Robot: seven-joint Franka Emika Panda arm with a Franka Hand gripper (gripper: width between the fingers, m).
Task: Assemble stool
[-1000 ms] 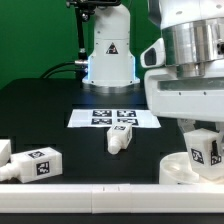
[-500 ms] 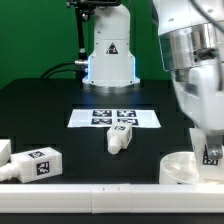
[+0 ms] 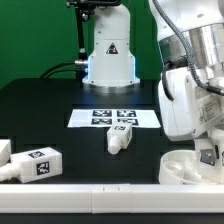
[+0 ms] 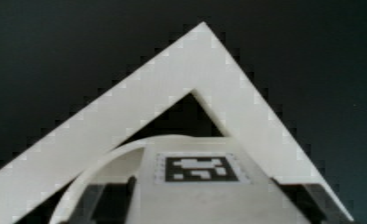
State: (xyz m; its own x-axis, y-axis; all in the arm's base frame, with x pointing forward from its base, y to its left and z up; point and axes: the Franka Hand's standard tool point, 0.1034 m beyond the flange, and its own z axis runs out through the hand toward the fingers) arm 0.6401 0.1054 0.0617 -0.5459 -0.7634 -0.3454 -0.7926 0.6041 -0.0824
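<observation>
My gripper (image 3: 206, 160) is shut on a white stool leg (image 3: 207, 154) at the exterior view's right, holding it right over the round white seat disc (image 3: 180, 168). In the wrist view the leg (image 4: 201, 170) shows its square tag between my two dark fingers (image 4: 102, 202), with the gripper (image 4: 201, 198) closed on its sides, and the curved seat rim (image 4: 109, 168) lies beneath. Whether the leg touches the seat is hidden. A loose leg (image 3: 120, 137) lies mid-table. Two more legs (image 3: 36, 163) (image 3: 4, 152) lie at the left front.
The marker board (image 3: 100, 117) lies flat behind the loose leg. A white robot base (image 3: 110, 55) stands at the back. A white rail (image 3: 80, 187) runs along the table's front edge. White bars (image 4: 162, 80) meet in a corner below the gripper in the wrist view.
The arm has sunk a little with the leg toward the seat disc, and the wrist has turned. The loose legs have not moved.
</observation>
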